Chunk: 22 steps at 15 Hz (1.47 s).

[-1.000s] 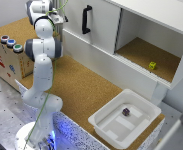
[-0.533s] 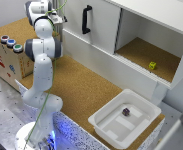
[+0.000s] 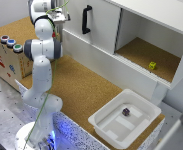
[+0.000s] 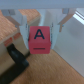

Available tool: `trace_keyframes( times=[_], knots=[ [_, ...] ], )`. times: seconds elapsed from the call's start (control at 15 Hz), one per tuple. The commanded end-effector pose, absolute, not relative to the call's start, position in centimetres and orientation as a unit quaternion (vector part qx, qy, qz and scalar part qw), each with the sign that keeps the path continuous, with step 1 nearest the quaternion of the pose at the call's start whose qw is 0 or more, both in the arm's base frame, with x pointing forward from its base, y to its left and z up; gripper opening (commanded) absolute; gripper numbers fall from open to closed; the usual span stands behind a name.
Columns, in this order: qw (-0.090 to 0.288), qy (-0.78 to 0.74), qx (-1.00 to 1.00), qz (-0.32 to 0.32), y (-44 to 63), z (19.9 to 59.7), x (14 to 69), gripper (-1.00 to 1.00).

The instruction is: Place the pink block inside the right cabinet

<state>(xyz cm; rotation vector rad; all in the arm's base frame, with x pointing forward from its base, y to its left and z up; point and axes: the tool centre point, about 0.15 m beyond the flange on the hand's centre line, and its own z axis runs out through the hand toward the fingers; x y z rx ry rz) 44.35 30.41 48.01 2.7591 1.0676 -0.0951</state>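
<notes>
Pincer: in the wrist view the pincer [image 4: 41, 31] is clamped on the pink block [image 4: 41, 39], one finger [image 4: 21, 26] on each side.
Pink block: face toward the camera carries a black letter A; held up in the air.
Arm: raised near the black handle [image 3: 86, 19], at the exterior view's left.
Right cabinet [image 3: 146, 55]: open, cork floor, a yellow-green cube [image 3: 152, 65] inside.
White tub [image 3: 125, 121]: on the table [image 3: 86, 92], holding a dark purple cube [image 3: 125, 112].
</notes>
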Motion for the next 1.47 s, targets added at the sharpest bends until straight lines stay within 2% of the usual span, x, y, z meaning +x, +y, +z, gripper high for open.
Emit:
trace_keyframes(
  times=[0.0,0.2,0.4,0.53,0.6,0.67,1.0,1.13,1.27,1.4],
  knots=[
    [0.016,0.278,0.960,0.039,17.6,45.0,38.5,-1.00],
    [0.014,0.225,0.973,0.047,11.6,44.9,39.0,-1.00],
    [0.002,0.163,0.984,0.068,4.3,44.9,41.0,-1.00],
    [0.008,0.110,0.991,0.068,-0.7,45.0,42.9,-1.00],
    [-0.010,0.076,0.994,0.073,-3.6,45.2,43.9,-1.00],
    [-0.012,0.055,0.995,0.080,-6.0,45.6,44.7,-1.00],
    [-0.064,-0.038,0.985,0.156,-16.7,48.3,49.7,-1.00],
    [-0.102,-0.041,0.976,0.187,-18.8,49.8,52.2,-1.00],
    [-0.074,-0.041,0.979,0.187,-20.2,50.8,54.7,-1.00],
    [-0.063,-0.049,0.980,0.182,-22.1,50.8,57.0,-1.00]
  ],
)
